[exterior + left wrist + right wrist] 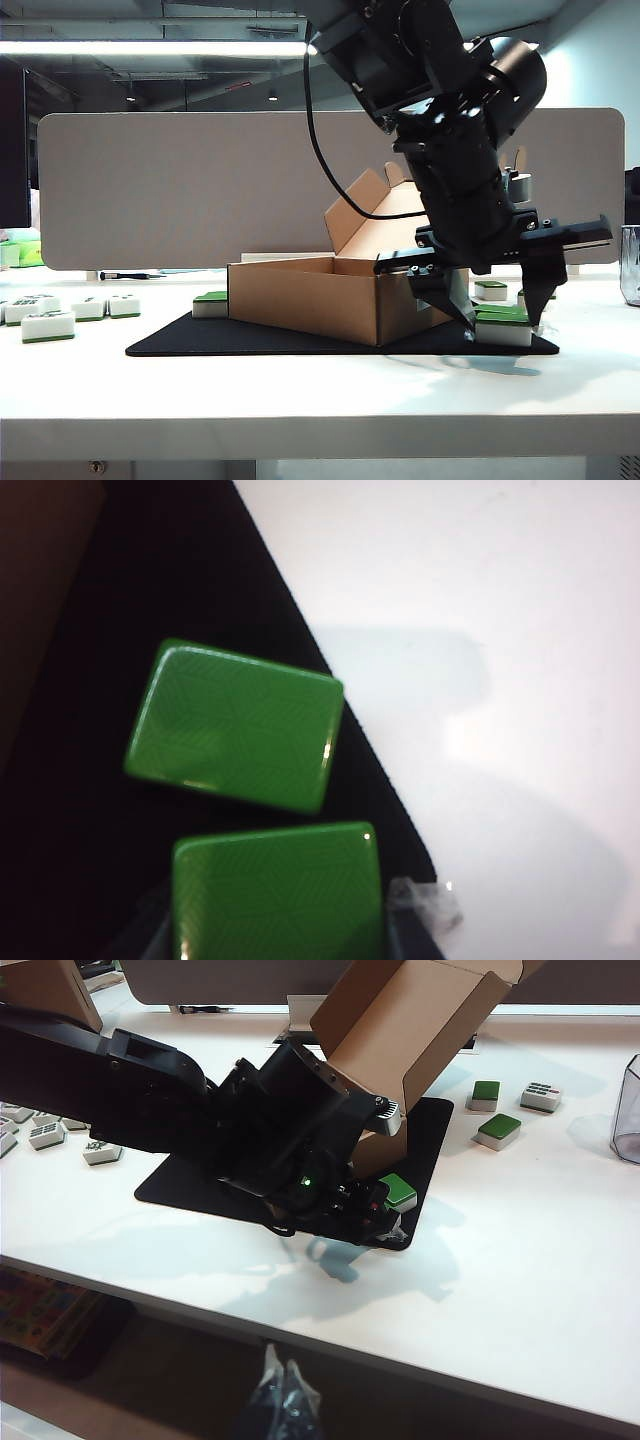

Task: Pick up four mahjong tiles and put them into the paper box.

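Observation:
The brown paper box (320, 295) stands open on a black mat (250, 340), lid tilted up. My left gripper (502, 322) reaches across to the mat's right corner, pointing down. Two green-backed mahjong tiles lie there. One mahjong tile (275, 890) sits between the fingers (410, 932), which press against both its sides while it rests on the mat. The other tile (238, 725) lies just beyond it, free. From the right wrist view the left gripper (375, 1215) hides most of this spot. My right gripper (283, 1375) hangs off the table's front edge, tips together, holding nothing.
Several loose tiles (48, 325) lie at the far left, and one tile (211, 303) sits by the box's left end. More tiles (498, 1130) rest on the table right of the mat. A clear container (630, 265) stands at the right edge.

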Motion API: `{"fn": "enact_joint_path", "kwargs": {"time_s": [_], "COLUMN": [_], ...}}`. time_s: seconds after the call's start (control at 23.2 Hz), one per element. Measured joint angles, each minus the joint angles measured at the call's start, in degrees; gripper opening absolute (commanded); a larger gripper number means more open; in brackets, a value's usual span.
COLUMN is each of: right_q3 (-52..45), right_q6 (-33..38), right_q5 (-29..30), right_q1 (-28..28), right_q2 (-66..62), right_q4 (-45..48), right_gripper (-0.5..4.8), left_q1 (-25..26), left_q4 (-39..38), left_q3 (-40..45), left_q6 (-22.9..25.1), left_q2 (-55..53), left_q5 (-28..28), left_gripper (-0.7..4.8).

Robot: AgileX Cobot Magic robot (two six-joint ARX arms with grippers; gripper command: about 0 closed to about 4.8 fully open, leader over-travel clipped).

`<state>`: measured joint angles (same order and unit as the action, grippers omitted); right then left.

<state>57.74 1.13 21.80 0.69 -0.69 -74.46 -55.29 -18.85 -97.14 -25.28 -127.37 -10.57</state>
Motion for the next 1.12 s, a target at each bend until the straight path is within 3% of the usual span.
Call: {"fn": "enact_joint_path", "kwargs": {"time_s": [0.52, 0.69, 1.12], "right_q3": [0.0, 0.0, 0.0], "right_q6": [0.0, 0.0, 0.0], "right_q5": [0.02, 0.02, 0.09], "right_q1": [0.0, 0.0, 0.0], "right_q2": [0.0, 0.0, 0.0], "right_q4": [0.0, -0.02, 0.0], "right_gripper": [-0.01, -0.01, -0.01], "left_q1": [-1.33, -0.9, 11.52], "left_q4": [-4.59, -7.45, -16.13], "left_q3": [-3.87, -5.6, -5.88], "left_q6": [1.97, 7.96, 11.58], "left_q2": [4.72, 8.55, 11.32], "left_q5": [2.05, 2.4, 1.86], "left_gripper": [1.78, 1.78, 1.79]}}
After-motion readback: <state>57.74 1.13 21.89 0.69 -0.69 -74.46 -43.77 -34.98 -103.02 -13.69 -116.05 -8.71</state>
